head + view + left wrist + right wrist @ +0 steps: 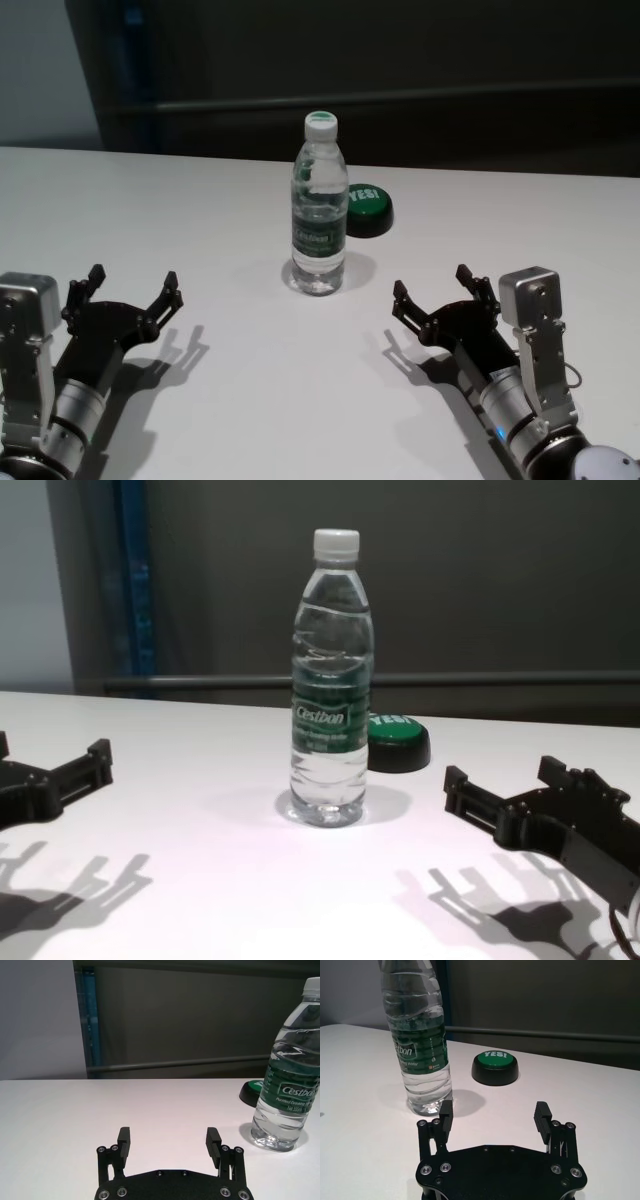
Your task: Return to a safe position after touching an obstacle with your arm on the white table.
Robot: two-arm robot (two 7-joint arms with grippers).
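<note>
The water bottle (319, 210) stands upright near the middle of the white table (150, 220), its white cap on and its green label facing the robot. Just behind the bottle and to its right sits a black puck with a green top (366, 209), close to the bottle but apart from it. Nearer the robot, well clear of the bottle on either side, the left gripper (132, 285) and the right gripper (432, 280) hover above the tabletop, each with its fingers spread wide and holding nothing.
</note>
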